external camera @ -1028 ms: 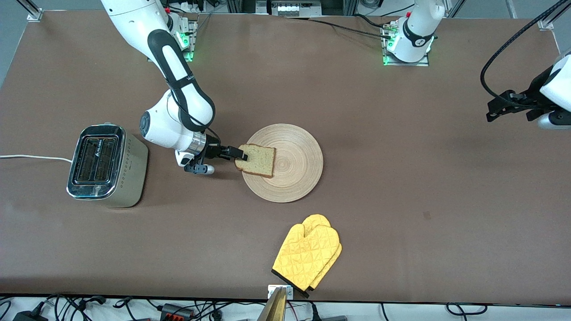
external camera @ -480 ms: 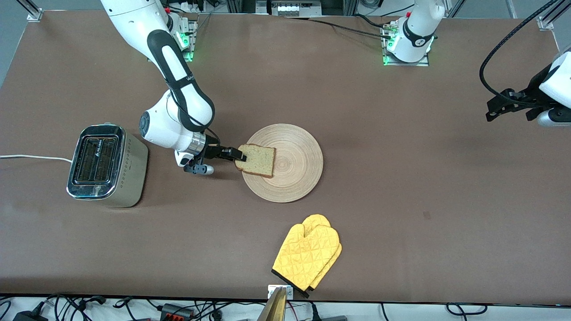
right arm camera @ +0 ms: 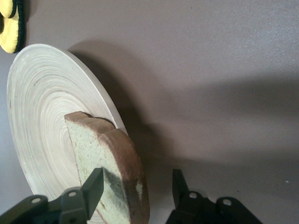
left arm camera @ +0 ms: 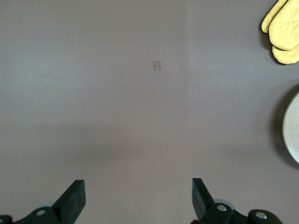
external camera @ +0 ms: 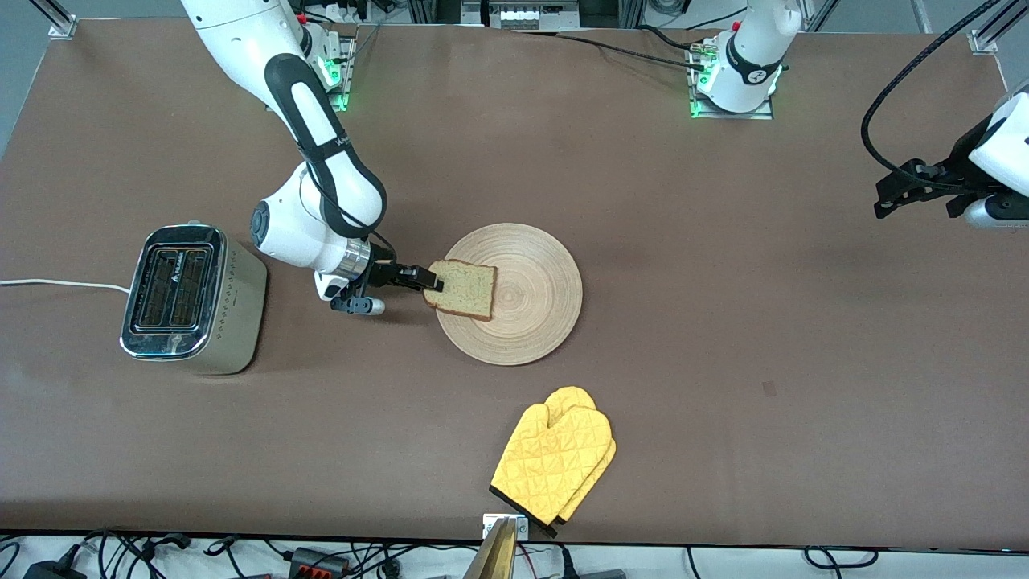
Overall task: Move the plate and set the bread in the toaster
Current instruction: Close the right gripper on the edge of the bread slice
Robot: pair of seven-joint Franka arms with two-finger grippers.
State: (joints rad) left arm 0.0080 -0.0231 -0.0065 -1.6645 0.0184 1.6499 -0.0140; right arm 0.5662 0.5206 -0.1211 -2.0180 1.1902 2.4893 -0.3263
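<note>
Mitts point(external camera: 555, 464), yellow and quilted, are lying nearest the front camera at the table's edge, taking no part in the work. Farther off, the plate point(external camera: 522, 301) is sitting flat at mid-table with the bread point(external camera: 461, 289) resting on its edge toward the right arm's end, crust overhanging the rim, which is giving the fingers room to straddle the slice. The right gripper point(external camera: 428, 279) is reaching in low and sideways at that crust edge; in the right wrist view its jaws are standing either side of the slice, one finger touching the crumb face, the other apart from the crust, so the pinch is looking incomplete. The toaster point(external camera: 191, 297) is standing toward the right arm's end of the table, slots up, within short carry. The left gripper point(external camera: 916, 186) is waiting over bare table at the left arm's end, fingers spread wide.
</note>
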